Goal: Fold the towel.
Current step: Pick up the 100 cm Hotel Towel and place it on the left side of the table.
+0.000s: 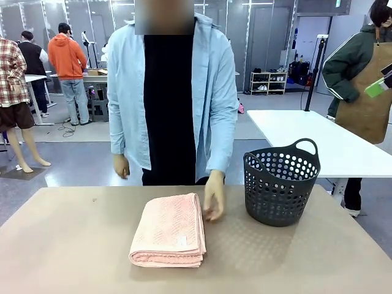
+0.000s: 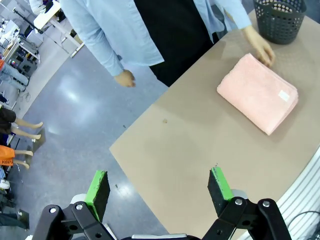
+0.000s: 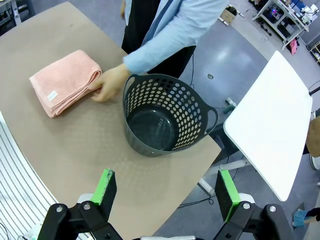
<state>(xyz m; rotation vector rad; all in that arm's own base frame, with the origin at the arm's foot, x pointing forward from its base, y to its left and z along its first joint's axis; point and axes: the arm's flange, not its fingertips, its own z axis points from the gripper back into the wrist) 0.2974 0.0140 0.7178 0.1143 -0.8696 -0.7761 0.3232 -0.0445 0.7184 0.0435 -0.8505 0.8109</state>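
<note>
The towel (image 1: 168,231) is seen folded into a thick rectangle on the desk (image 1: 61,245), about midway between its left and right edges and a little nearer to the far edge, where the person stands. A small white label (image 1: 182,241) is visible on its top layer, towards the near right corner of the fold. The person's hand (image 1: 214,197) is placed on the desk, touching the towel's right edge at the far end. A dark perforated basket (image 1: 280,182) (it is empty inside) stands near the far right corner of the desk, just beside that hand.

The left gripper (image 2: 160,192) is held spread above the desk's left edge, with nothing between its green pads. The right gripper (image 3: 167,192) is also spread wide and empty, above the desk's right edge near the basket.
</note>
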